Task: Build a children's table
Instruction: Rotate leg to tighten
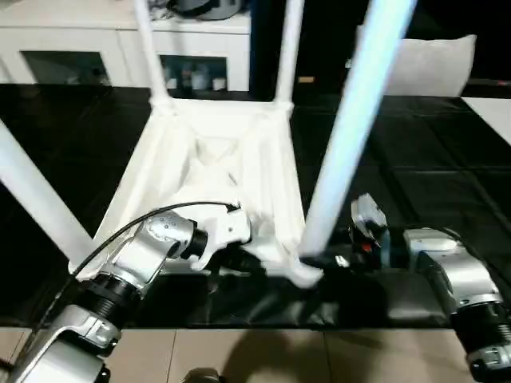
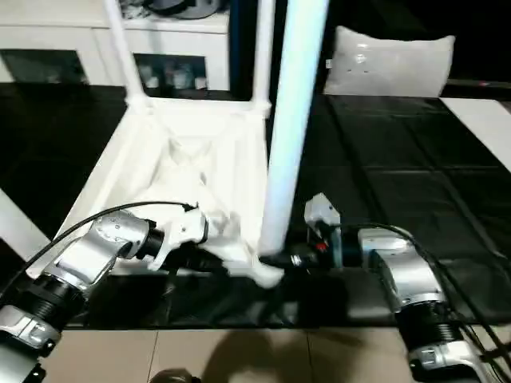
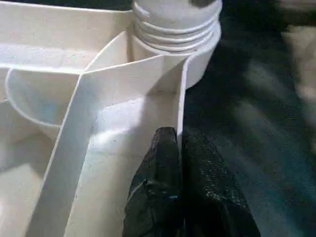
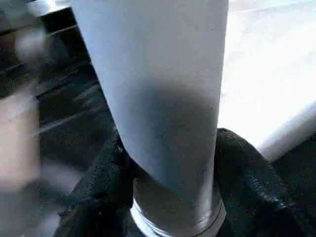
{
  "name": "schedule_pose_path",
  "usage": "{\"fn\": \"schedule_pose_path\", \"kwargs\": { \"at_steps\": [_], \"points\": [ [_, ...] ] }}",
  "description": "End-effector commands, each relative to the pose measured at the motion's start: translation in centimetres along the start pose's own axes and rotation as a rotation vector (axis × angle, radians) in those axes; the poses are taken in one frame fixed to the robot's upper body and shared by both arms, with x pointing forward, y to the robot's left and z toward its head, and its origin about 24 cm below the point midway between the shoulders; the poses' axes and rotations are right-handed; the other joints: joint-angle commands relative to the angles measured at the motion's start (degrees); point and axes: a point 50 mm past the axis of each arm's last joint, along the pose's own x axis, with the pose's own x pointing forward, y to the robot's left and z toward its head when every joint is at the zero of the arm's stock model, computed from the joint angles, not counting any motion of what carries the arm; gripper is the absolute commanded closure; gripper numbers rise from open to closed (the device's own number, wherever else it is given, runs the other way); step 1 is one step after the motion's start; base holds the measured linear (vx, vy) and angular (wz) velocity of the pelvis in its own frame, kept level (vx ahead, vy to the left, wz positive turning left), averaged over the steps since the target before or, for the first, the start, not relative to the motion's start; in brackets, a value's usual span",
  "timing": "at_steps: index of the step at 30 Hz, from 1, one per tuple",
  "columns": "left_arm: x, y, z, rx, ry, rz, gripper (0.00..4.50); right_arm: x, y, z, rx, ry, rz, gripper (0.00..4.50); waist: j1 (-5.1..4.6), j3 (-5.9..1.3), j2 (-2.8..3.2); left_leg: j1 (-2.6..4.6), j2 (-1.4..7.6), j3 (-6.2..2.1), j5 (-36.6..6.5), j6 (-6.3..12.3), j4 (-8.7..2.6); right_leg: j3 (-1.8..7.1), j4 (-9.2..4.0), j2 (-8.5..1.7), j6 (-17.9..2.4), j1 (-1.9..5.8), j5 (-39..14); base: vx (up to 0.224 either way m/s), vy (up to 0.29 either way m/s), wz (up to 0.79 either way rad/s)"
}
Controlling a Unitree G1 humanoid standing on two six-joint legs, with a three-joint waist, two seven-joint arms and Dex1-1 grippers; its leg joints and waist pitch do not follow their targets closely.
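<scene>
Looking at it from the robot's side outward, this build is pretty far along. Nearest the camera, the right gripper point(image 4: 173, 197) has its two black fingers point(image 4: 247, 168) wrapped around the base of the near-right leg point(image 1: 355, 120), one on each side of the tube, right down by the threaded collar. So it's holding that leg at a medium spread, not loose around it. The leg stands in its corner socket point(image 1: 307, 271) but leans a bit, so my guess is it's not seated fully and needs more twisting or pressing.

Over on the other side, the left gripper point(image 3: 180, 163) is pinched almost completely shut on the thin outer wall of the white table top point(image 1: 215, 159), near that same front corner. Wall sits right between the fingertips, so it's basically bracing the top while the other arm works the leg.

The top itself lies upside down on the black work table point(image 1: 447, 144), ribbed underside up. The near-left leg point(image 1: 36, 199) angles out from its corner. Further back, two far legs point(image 1: 148, 48) stand upright in the rear sockets, looking done.

So all four legs are in place, with the near-right one apparently left to finish, then flipping the whole thing over. Behind everything there's a white cabinet point(image 1: 96, 40).
</scene>
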Motion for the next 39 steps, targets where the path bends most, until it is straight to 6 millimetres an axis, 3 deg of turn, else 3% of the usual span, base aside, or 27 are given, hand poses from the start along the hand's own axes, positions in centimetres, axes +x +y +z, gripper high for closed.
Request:
{"fn": "schedule_pose_path", "kwargs": {
  "at_steps": [1, 2, 3, 4, 5, 6, 7, 8, 9, 10, 11, 12, 13, 15, 17, 20, 22, 25, 27, 29, 34, 35, 39],
  "points": [
    [2.2, -0.8, 2.1, 0.002, -0.056, -0.002, 4.5, 2.2, 0.2, -0.2, 0.074, 0.016, -0.096, 2.44, -0.81, -2.85, 0.26, 1.23, 5.03, -3.44, -17.3, -1.38, -3.87, 3.02, -8.2, -7.42, 4.6, 1.97, -34.2, 0.0, 0.0, 0.0],
    [2.6, -0.6, 2.4, -0.013, -0.056, 0.037, 4.5, 2.7, 0.0, -0.1, 0.113, 0.01, -0.164, 2.44, -1.93, -2.93, 0.22, 0.79, 5.22, -3.72, -18.9, -1.21, -3.89, 2.66, -8.33, -7.46, 5.7, 2.6, -34.0, 0.0, 0.0, 0.0],
    [2.6, -0.6, 2.4, -0.017, -0.056, 0.045, 4.5, 2.8, -0.1, -0.1, 0.121, 0.01, -0.179, 2.45, -2.27, -2.92, 0.63, 0.85, 5.79, -3.95, -20.0, -1.0, -4.15, 2.7, -8.33, -7.4, 5.6, 2.73, -33.5, 0.0, 0.0, 0.0],
    [3.0, -0.4, 2.7, -0.036, -0.06, 0.077, 4.5, 3.2, -0.4, 0.0, 0.151, 0.005, -0.241, 2.45, -3.28, -2.99, 0.94, 0.75, 6.9, -4.46, -22.7, -0.79, -4.79, 2.82, -7.62, -7.47, 4.9, 3.13, -30.9, 0.0, 0.0, 0.0],
    [3.2, -0.4, 2.8, -0.044, -0.061, 0.088, 4.5, 3.4, -0.4, 0.0, 0.162, 0.003, -0.263, 2.45, -3.77, -3.02, 1.13, 0.46, 7.68, -4.76, -25.0, -1.31, -5.45, 3.77, -6.55, -7.48, 4.0, 3.16, -28.3, 0.0, 0.0, 0.0],
    [3.2, -0.4, 2.8, -0.044, -0.061, 0.088, 4.5, 3.4, -0.4, 0.0, 0.162, 0.003, -0.263, 2.45, -4.13, -2.96, 0.68, 0.75, 6.77, -4.51, -25.2, -1.81, -5.11, 4.12, -6.87, -8.03, 3.6, 2.84, -29.3, 0.0, 0.0, 0.0],
    [4.3, 0.3, 3.8, -0.089, -0.076, 0.21, 4.5, 4.3, -1.0, 0.3, 0.176, -0.014, -0.396, 2.45, -4.14, -2.95, 0.62, 0.98, 5.81, -4.09, -23.8, -1.78, -4.57, 4.09, -7.5, -8.38, 3.5, 2.54, -30.7, 0.0, 0.0, 0.0],
    [4.3, 0.3, 3.8, -0.089, -0.076, 0.21, 4.5, 4.3, -1.0, 0.3, 0.176, -0.014, -0.396, 2.45, -4.15, -2.67, 0.27, 1.58, 3.93, -3.08, -19.4, -1.37, -3.17, 3.2, -9.1, -8.47, 3.8, 1.67, -34.3, 0.0, 0.0, 0.0],
    [4.6, 0.6, 4.1, -0.095, -0.083, 0.254, 4.5, 4.6, -0.9, 0.7, 0.145, -0.035, -0.396, 1.9, -4.03, -2.73, 0.18, 1.82, 3.17, -2.69, -17.4, -1.04, -2.56, 2.51, -9.57, -8.24, 4.6, 1.59, -35.5, 0.0, 0.0, 0.0],
    [4.8, 0.7, 4.4, -0.087, -0.082, 0.278, 4.5, 4.8, -0.7, 0.9, 0.103, -0.042, -0.391, 1.9, -3.77, -2.88, 0.11, 1.02, 3.0, -2.59, -14.6, 0.23, -2.88, 2.13, -9.55, -7.66, 6.5, 2.45, -34.5, 0.0, 0.0, 0.0],
    [4.8, 0.7, 4.4, -0.087, -0.082, 0.278, 4.5, 4.8, -0.7, 0.9, 0.103, -0.042, -0.391, 1.76, -3.51, -3.25, 0.54, 0.73, 4.36, -3.15, -14.1, 0.91, -3.63, 2.73, -8.89, -7.41, 6.7, 2.47, -30.5, 0.0, 0.0, 0.0],
    [4.9, 0.6, 4.6, -0.069, -0.083, 0.275, 4.5, 4.6, -0.4, 1.0, 0.015, -0.056, -0.371, 1.71, -3.66, -3.51, 0.37, 0.38, 5.65, -3.77, -14.7, 1.16, -4.25, 3.22, -7.94, -7.46, 5.8, 2.66, -26.1, 0.0, 0.0, 0.0],
    [4.9, 0.5, 4.6, -0.068, -0.083, 0.275, 4.5, 4.6, -0.4, 1.0, 0.011, -0.058, -0.37, 1.59, -3.5, -3.76, 0.49, 0.42, 5.98, -3.86, -14.2, 1.17, -4.39, 3.68, -7.41, -7.67, 5.0, 2.62, -23.5, 0.0, 0.0, 0.0],
    [4.9, 0.5, 4.7, -0.063, -0.083, 0.27, 4.5, 4.5, -0.3, 1.0, -0.004, -0.064, -0.373, 1.34, -3.18, -3.83, 0.3, -0.08, 5.76, -3.68, -10.6, 1.39, -4.48, 4.81, -6.24, -8.28, 1.4, 2.62, -17.9, 0.027, 0.006, 0.01],
    [4.7, 0.3, 4.4, -0.045, -0.073, 0.244, 4.5, 3.5, -0.5, 1.1, 0.001, -0.101, -0.349, 1.29, -2.73, -4.12, 0.48, -0.54, 5.39, -3.41, -7.5, 2.12, -4.31, 5.12, -5.59, -8.43, -0.4, 3.15, -15.5, 0.033, 0.001, 0.01],
    [4.1, 0.2, 3.6, -0.039, -0.067, 0.201, 4.5, 1.1, -0.9, 0.8, -0.033, -0.094, -0.252, 0.92, -2.17, -4.46, 0.7, -0.49, 6.11, -3.4, -3.8, 4.05, -4.07, 5.52, -4.14, -8.2, -2.4, 3.01, -7.9, 0.0, 0.0, 0.0],
    [3.8, 0.2, 3.4, -0.018, -0.072, 0.177, 4.5, 0.1, -1.1, 0.7, -0.051, -0.078, -0.217, 0.82, -1.75, -4.75, 0.22, -1.35, 5.54, -3.28, -1.0, 5.44, -3.52, 5.7, -3.06, -8.11, -3.5, 3.11, -3.1, 0.0, 0.0, 0.0],
    [3.1, 0.0, 2.6, 0.023, -0.054, 0.118, 4.5, -1.7, -1.5, 0.6, -0.071, -0.039, -0.166, 0.48, -1.12, -4.44, 0.03, -1.66, 4.89, -2.71, -1.2, 6.41, -3.25, 5.75, -3.27, -7.92, -3.3, 2.73, -5.7, 0.0, 0.0, 0.0],
    [2.6, -0.1, 2.0, 0.033, -0.034, 0.086, 4.5, -2.6, -1.7, 0.7, -0.078, -0.019, -0.137, 0.41, -0.3, -4.05, 0.21, -1.17, 4.8, -2.34, -3.8, 5.98, -3.43, 5.61, -4.38, -7.43, -1.0, 2.4, -13.3, 0.0, 0.0, 0.0],
    [1.9, -0.4, 1.5, 0.07, -0.01, 0.02, 4.5, -3.6, -1.6, 0.9, -0.105, 0.008, -0.059, 0.41, 0.11, -4.02, 0.12, -0.95, 4.94, -2.38, -4.9, 5.39, -3.57, 5.56, -4.61, -7.31, 0.3, 2.33, -15.9, 0.0, 0.0, 0.0],
    [0.7, -0.9, 0.5, 0.171, 0.039, -0.096, 4.5, -4.6, -1.1, 1.2, -0.168, 0.049, 0.101, 0.41, 0.38, -4.15, 0.02, -0.8, 5.27, -2.56, -5.9, 5.09, -3.62, 5.58, -4.45, -7.33, 0.4, 2.06, -15.7, 0.0, 0.0, 0.0],
    [0.6, -1.0, 0.4, 0.185, 0.047, -0.117, 4.5, -4.7, -0.9, 1.2, -0.175, 0.058, 0.133, 0.68, 0.48, -4.12, 0.14, -0.78, 5.32, -2.54, -5.7, 5.17, -3.63, 5.63, -4.35, -7.31, 0.1, 1.96, -15.5, 0.0, 0.0, 0.0],
    [0.0, -1.4, 0.4, 0.25, 0.06, -0.206, 4.5, -4.8, -0.3, 1.3, -0.173, 0.077, 0.25, 0.91, 1.45, -4.29, 0.06, -0.74, 5.49, -2.45, -4.3, 5.32, -3.52, 5.75, -3.95, -7.38, -1.0, 1.9, -13.6, 0.0, 0.0, 0.0]
  ]
}}
